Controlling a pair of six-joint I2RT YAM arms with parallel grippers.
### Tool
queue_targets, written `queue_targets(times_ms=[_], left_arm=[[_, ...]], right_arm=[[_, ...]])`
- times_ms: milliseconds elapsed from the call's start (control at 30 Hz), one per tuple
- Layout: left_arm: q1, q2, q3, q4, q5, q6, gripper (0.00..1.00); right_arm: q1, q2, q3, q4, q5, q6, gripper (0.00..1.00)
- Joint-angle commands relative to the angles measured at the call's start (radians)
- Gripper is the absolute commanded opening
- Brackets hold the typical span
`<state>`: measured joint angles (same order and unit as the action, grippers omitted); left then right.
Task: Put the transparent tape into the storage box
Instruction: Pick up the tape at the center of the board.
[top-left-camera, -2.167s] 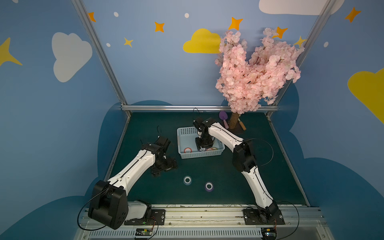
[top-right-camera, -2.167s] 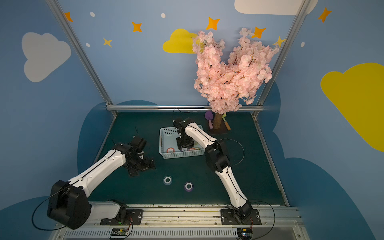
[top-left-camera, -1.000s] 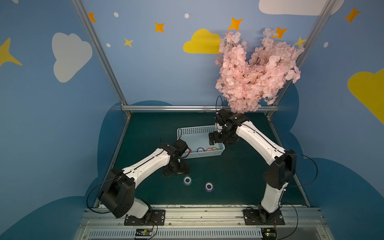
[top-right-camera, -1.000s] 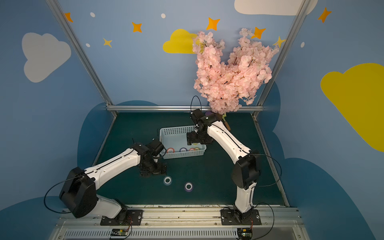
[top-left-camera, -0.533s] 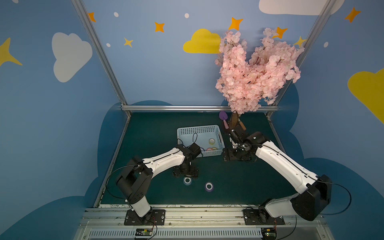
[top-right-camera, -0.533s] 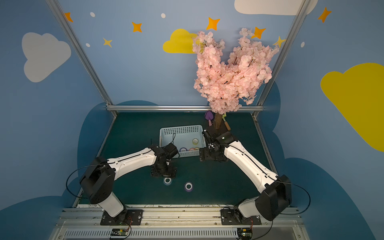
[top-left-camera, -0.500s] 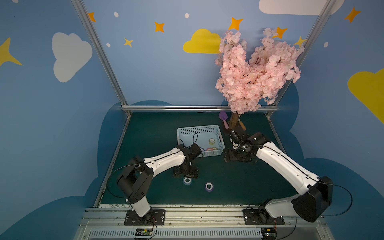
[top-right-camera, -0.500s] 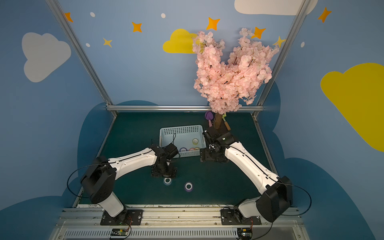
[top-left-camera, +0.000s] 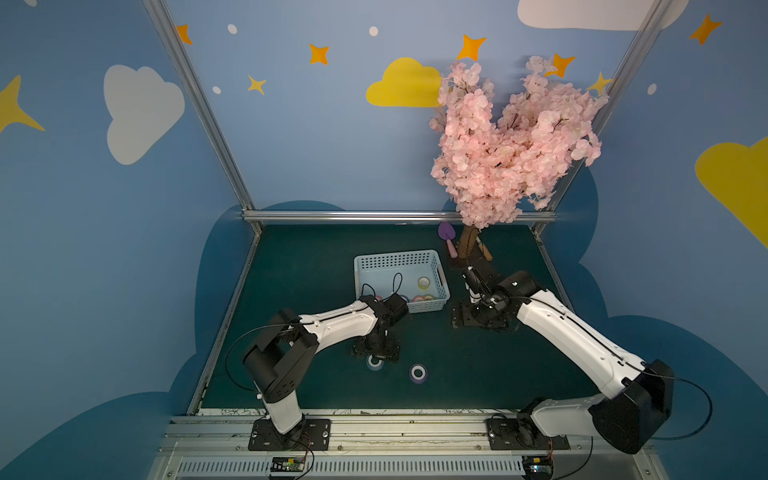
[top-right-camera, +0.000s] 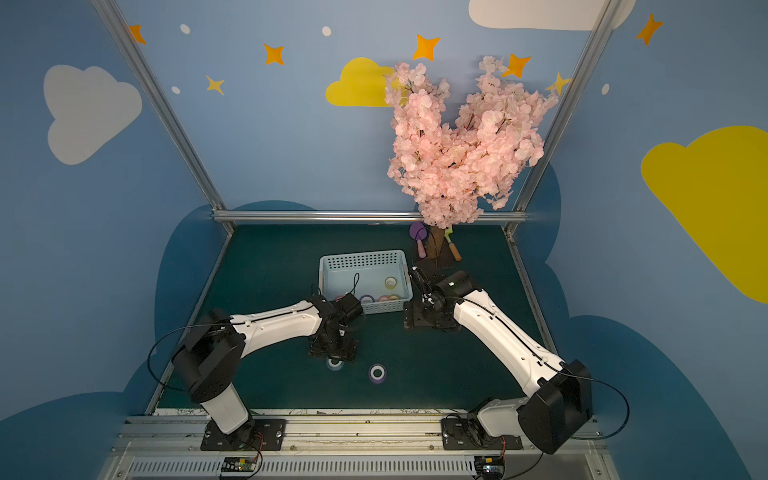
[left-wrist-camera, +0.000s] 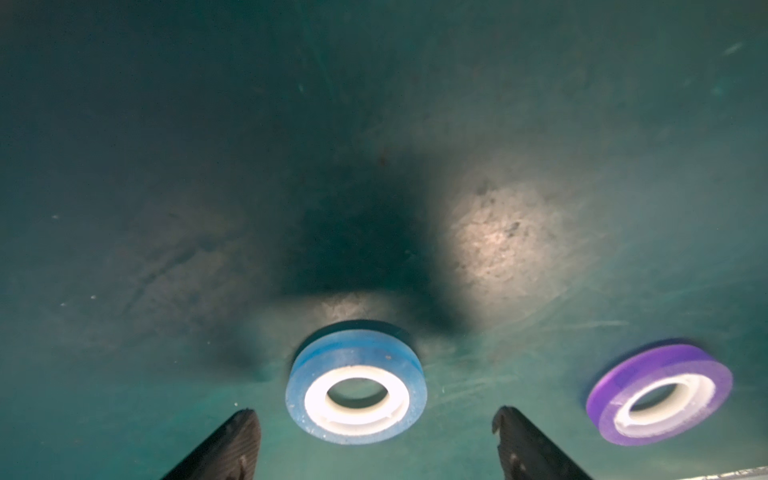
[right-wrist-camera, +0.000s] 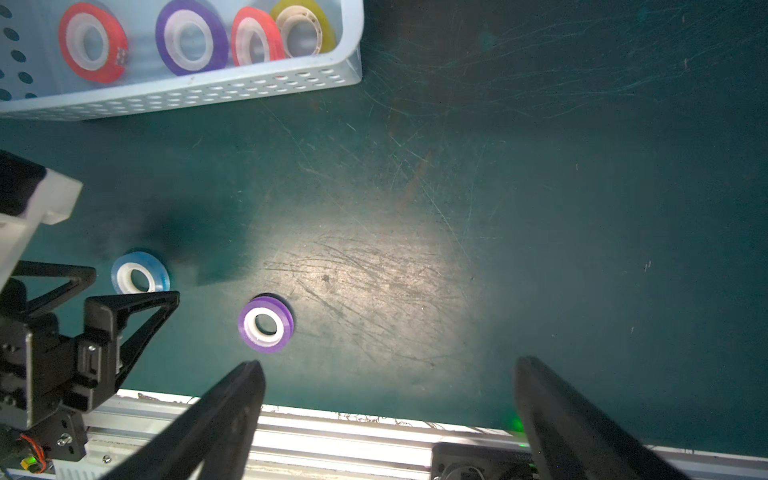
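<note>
Two transparent tape rolls lie flat on the green mat: a blue roll and a purple roll. My left gripper hangs just over the blue roll, open, a finger on each side and touching nothing. The pale blue storage box stands behind it with several coloured rolls inside. To the right of the box, my right gripper is open and empty.
A pink blossom tree stands at the back right, with a purple toy spade by its trunk. A metal rail runs along the mat's front edge, close to the purple roll. My left arm's wrist overlaps the box's front left corner.
My left gripper slid right and forward to over the blue roll, its jaws narrowing slightly. My right gripper left the box and now hovers well above the mat on its right.
</note>
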<state>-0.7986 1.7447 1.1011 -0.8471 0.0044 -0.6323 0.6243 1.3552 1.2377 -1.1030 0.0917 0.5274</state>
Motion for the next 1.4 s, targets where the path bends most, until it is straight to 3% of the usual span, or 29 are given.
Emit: queue_targets(times_ms=[0,600,967,1367], left_arm=[[-0.002,0.024,-0.01,0.014,-0.006,0.0,0.91],[-0.004,0.05,-0.062,0.04,0.002,-0.009,0.81],[-0.004,0.052,-0.091,0.045,0.002,-0.015,0.62],[-0.004,0.043,-0.095,0.043,-0.003,-0.018,0.5]], right_arm=[[0.002,-0.009,-0.006,-0.006,0.012,0.01,0.98],[0.0,-0.001,-0.012,-0.009,0.008,0.011,0.98],[0.002,0.012,-0.007,-0.006,-0.001,0.01,0.98],[0.002,0.017,0.0,-0.006,-0.004,0.01,0.98]])
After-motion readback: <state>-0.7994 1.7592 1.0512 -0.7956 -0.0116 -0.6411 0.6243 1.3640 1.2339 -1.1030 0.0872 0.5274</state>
